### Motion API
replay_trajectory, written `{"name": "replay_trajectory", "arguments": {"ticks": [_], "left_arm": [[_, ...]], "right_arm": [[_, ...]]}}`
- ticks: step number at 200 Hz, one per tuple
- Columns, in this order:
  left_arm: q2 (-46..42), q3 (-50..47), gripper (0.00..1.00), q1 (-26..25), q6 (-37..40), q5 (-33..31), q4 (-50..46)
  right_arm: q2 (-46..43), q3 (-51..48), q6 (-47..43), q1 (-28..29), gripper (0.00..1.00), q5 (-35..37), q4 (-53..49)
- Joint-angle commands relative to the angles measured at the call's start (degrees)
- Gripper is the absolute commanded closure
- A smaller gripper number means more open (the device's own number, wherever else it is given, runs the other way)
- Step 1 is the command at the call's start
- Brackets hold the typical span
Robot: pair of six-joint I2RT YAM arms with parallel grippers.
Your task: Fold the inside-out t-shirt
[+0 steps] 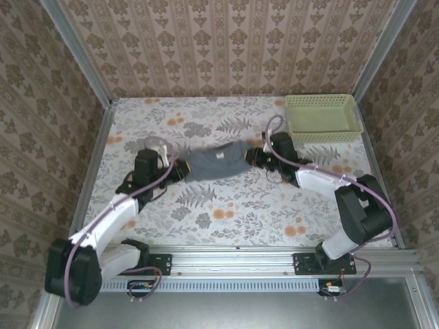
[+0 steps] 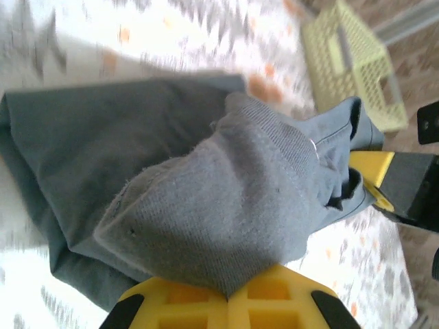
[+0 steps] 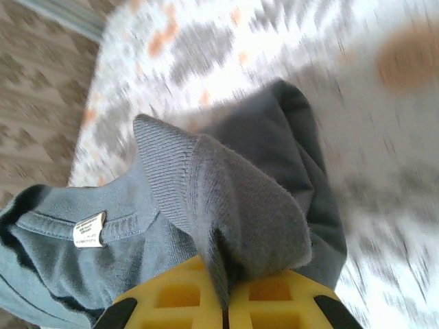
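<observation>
The inside-out t-shirt (image 1: 218, 162), dark blue-grey, hangs bunched and stretched between my two grippers over the middle of the table. At its left end my left gripper (image 1: 180, 170) is shut on the fabric; in the left wrist view the yellow jaws (image 2: 228, 296) pinch a fold of the t-shirt (image 2: 206, 192). My right gripper (image 1: 252, 156) is shut on the right end. Its wrist view has the gripper (image 3: 225, 301) clamping a ribbed fold of the t-shirt (image 3: 226, 199), near the collar with a white label (image 3: 89, 229). The right gripper (image 2: 384, 175) also appears at the shirt's far end in the left wrist view.
A pale green basket (image 1: 322, 116) stands at the back right of the table, seen also as the basket (image 2: 350, 62) in the left wrist view. The floral tablecloth (image 1: 233, 212) covers the table. Patterned walls close in the left, back and right sides.
</observation>
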Motion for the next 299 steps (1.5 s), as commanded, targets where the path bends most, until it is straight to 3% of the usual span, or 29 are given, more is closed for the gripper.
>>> {"name": "replay_trajectory", "arguments": {"ticks": [1,26,57,86,149,175,192,221,233,253,280,299], "left_arm": [[-8.13,-2.21,1.00,-3.38,-1.49,-5.25,-2.41],[-10.80,-3.31,1.00,-3.86,-1.10,-10.36,-4.81],[-1.58,1.01,1.00,-3.20,0.56,-15.25,-5.20],[6.18,4.14,1.00,-0.85,0.86,-19.54,-5.81],[18.77,6.83,1.00,0.68,1.84,-13.12,-2.59],[21.32,8.19,0.89,0.79,2.71,-12.98,-3.98],[21.49,10.47,0.74,1.40,4.23,-13.04,-7.87],[15.13,17.99,0.52,0.85,5.30,-26.10,-28.01],[11.27,19.33,0.49,-0.43,5.46,-29.79,-32.90],[7.79,20.82,0.45,-6.22,4.40,-32.93,-36.42],[10.29,18.42,0.44,-13.22,1.61,-28.30,-28.19],[15.84,17.83,0.47,-14.92,0.80,-25.21,-22.62]], "right_arm": [[-8.94,-4.18,0.15,2.66,1.00,2.60,1.22],[-12.08,-3.72,-1.70,4.71,1.00,5.51,-2.55],[-7.96,2.79,-5.04,4.65,1.00,7.66,-4.88],[1.11,9.99,-7.47,4.24,1.00,8.62,-7.01],[13.48,16.90,-8.89,2.89,1.00,10.93,-10.14],[15.17,17.83,-8.87,2.80,1.00,12.25,-11.39],[14.66,18.57,-9.44,2.74,0.75,13.84,-13.69],[9.01,18.96,-11.14,2.85,0.42,20.89,-21.22],[6.55,19.11,-12.70,3.42,0.32,22.66,-24.49],[3.21,18.51,-15.12,6.13,0.28,23.71,-27.64],[3.92,17.63,-14.43,11.26,0.30,24.86,-28.83],[7.54,16.95,-11.44,11.53,0.33,25.64,-28.36]]}}
